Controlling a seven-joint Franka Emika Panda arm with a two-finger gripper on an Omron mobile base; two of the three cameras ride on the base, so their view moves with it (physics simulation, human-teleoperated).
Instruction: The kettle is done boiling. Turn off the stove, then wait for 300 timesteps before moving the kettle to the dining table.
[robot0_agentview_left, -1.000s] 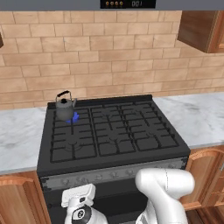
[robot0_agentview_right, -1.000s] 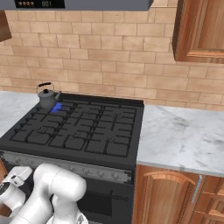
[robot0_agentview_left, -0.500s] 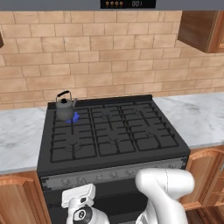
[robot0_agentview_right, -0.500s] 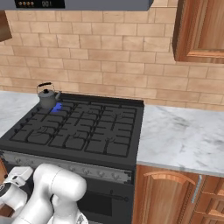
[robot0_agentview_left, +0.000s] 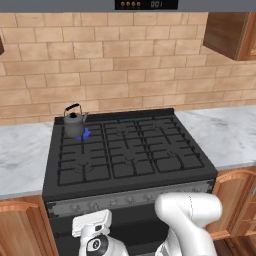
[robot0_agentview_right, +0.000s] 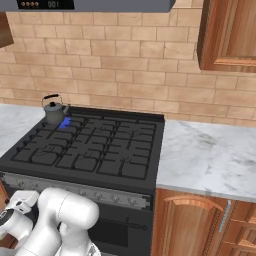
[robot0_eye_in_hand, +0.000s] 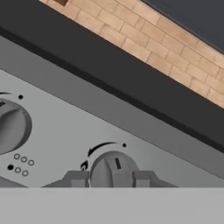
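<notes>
On the stove (robot0_agentview_left: 130, 150), the kettle (robot0_agentview_left: 74, 122) sits lid-closed, contents unseen.

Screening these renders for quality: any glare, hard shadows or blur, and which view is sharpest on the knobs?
Left base view: even flat light, no glare; the kettle casts almost no shadow on the stove, with a blue flame beside it. Right base view: the same soft light, slightly coarse edges. Hand view: sharpest on the knob, which sits between the fingertips of the pincer; no blur.
</notes>
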